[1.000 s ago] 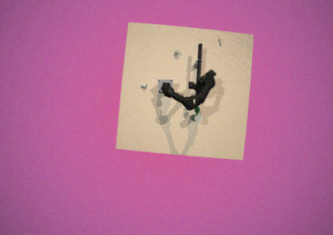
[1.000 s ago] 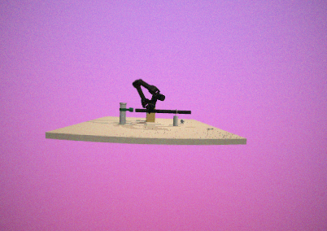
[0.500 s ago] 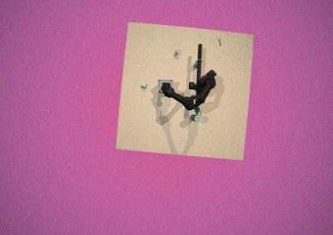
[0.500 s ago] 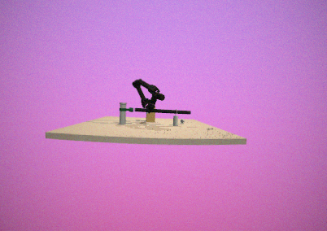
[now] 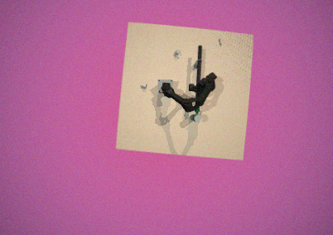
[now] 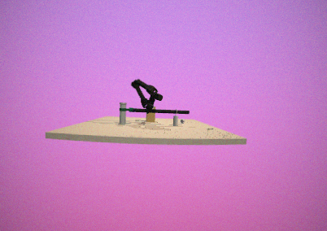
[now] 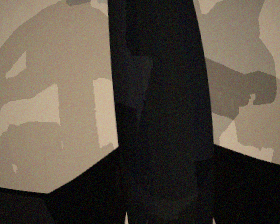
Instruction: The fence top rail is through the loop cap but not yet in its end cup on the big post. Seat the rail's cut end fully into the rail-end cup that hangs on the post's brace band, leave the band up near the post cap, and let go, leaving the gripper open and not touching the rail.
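Note:
The black rail (image 5: 200, 57) (image 6: 168, 111) (image 7: 166, 75) runs nearly level through the loop cap on the small post (image 6: 176, 120). Its other end meets the green rail-end cup (image 5: 197, 109) (image 6: 130, 110); how deep it sits is too small to tell. The green brace band (image 6: 123, 109) is high on the big grey post (image 6: 123, 118), just below the post cap (image 5: 198, 118) (image 6: 123, 103). My gripper (image 5: 199, 89) (image 6: 150, 107) (image 7: 160, 150) is shut on the rail, nearer the cup end than the loop. The fingertips are dark and partly hidden by the rail in the wrist view.
The arm's base stands on a grey plate (image 5: 160, 81) and a tan block (image 6: 150, 115). Small grey pieces (image 5: 177, 54) (image 5: 143, 86) lie on the table (image 5: 137, 134) (image 6: 142, 139). A thin piece (image 5: 219, 41) (image 6: 210, 128) lies near the dotted corner. The arm's folded links rise above the rail.

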Tool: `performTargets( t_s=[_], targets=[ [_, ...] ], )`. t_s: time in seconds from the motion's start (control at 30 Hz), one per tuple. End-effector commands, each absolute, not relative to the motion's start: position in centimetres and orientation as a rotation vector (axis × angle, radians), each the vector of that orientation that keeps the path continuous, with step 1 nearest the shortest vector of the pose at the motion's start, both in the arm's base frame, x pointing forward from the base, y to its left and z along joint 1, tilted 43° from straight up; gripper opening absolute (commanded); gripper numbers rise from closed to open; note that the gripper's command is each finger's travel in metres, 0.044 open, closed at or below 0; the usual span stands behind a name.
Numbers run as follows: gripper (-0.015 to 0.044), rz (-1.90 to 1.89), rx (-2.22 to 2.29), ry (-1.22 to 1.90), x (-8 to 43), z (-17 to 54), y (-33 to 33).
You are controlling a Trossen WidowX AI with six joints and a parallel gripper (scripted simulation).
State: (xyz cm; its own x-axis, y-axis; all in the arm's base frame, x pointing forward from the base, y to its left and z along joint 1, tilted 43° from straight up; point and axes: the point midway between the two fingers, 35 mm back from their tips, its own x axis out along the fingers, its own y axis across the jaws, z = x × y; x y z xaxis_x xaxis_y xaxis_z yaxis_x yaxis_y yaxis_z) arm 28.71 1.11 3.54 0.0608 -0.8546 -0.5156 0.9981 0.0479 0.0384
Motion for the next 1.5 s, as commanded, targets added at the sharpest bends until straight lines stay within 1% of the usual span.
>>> performTargets(
  t_s=[0.0, 1.47],
  targets=[
    [0.0000, -1.464, 0.437, 0.389, 28.79, 4.15, 0.88],
    [0.0000, -1.470, 0.445, 0.403, 28.71, 3.56, 1.11]
  ],
)
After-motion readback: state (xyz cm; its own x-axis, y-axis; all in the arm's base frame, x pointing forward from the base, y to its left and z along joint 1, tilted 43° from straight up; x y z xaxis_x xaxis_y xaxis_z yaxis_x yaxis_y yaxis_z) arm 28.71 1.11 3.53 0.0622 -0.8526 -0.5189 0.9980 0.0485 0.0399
